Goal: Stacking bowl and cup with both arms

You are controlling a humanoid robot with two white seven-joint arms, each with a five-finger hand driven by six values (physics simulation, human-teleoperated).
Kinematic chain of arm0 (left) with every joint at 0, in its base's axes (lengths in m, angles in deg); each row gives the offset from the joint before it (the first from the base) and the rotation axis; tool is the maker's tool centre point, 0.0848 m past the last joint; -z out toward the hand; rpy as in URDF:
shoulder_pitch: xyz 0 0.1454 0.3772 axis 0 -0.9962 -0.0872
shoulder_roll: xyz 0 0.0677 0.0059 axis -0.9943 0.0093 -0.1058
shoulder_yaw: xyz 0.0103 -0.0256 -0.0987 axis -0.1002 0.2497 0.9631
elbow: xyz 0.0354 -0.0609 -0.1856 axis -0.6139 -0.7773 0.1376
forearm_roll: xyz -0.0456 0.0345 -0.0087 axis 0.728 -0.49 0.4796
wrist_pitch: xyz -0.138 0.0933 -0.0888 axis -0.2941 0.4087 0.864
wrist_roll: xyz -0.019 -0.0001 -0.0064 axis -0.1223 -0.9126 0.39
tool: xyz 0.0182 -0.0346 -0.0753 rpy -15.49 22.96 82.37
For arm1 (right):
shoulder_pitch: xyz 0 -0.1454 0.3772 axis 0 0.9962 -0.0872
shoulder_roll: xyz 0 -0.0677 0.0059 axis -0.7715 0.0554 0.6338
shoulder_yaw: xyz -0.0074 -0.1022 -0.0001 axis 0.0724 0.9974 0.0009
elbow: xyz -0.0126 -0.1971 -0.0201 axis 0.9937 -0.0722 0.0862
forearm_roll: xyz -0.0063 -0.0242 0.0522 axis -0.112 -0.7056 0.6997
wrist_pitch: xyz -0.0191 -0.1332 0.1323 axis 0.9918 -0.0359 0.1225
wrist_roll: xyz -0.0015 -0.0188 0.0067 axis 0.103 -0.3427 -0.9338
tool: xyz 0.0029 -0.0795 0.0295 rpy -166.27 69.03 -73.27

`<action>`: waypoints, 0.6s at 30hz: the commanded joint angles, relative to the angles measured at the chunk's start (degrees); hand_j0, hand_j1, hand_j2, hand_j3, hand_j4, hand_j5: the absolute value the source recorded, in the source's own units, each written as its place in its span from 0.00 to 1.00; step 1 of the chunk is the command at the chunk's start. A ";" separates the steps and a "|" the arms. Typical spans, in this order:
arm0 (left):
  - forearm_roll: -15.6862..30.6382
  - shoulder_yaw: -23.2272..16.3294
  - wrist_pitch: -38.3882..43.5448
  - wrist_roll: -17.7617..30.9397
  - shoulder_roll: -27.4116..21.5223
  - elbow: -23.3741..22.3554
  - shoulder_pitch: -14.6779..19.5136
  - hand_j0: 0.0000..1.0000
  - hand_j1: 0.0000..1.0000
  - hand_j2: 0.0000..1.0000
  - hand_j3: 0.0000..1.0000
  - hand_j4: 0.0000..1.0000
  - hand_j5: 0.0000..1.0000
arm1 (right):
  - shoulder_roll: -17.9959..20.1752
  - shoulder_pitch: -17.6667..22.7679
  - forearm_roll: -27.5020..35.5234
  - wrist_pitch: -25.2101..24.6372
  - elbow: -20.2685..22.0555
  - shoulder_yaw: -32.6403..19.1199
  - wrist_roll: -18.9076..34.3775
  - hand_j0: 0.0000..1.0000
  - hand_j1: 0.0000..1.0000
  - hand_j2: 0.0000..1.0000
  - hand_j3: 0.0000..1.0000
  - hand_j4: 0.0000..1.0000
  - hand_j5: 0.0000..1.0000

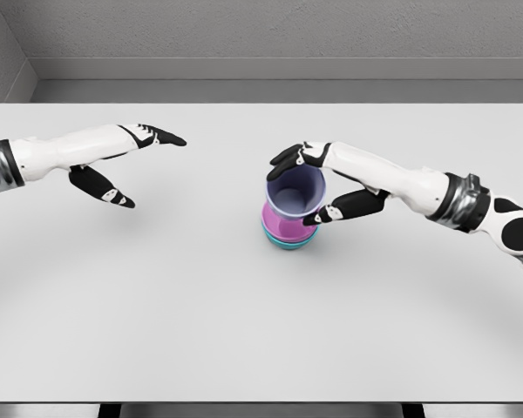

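A lavender cup (pixel 295 193) is held just above a magenta bowl (pixel 279 224), which rests in a teal bowl (pixel 288 244) near the middle of the white table (pixel 200 313). My right hand (pixel 309 187) is wrapped around the cup: its fingers (pixel 288 158) lie on the far rim and its thumb (pixel 324 215) presses the near side. My left hand (pixel 144 165) hovers over the table at the left, well apart from the stack, with fingers (pixel 161 137) stretched out and thumb pointing down, holding nothing.
The table's front edge (pixel 261 402) runs along the bottom of the view. A grey wall (pixel 270 35) rises behind the table's far edge.
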 commanded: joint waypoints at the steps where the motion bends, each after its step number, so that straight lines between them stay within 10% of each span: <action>1: 0.40 0.04 0.06 0.00 -0.06 0.03 0.00 1.00 1.00 1.00 1.00 1.00 1.00 | -0.07 0.00 0.33 -0.04 0.04 -0.08 0.21 0.73 0.73 0.73 0.73 0.73 0.73; 18: 0.31 0.04 0.06 0.00 0.03 0.03 -0.62 1.00 1.00 1.00 1.00 1.00 1.00 | -0.07 0.18 -0.63 -0.04 -0.05 -0.43 1.35 0.98 0.98 0.98 0.98 0.98 0.98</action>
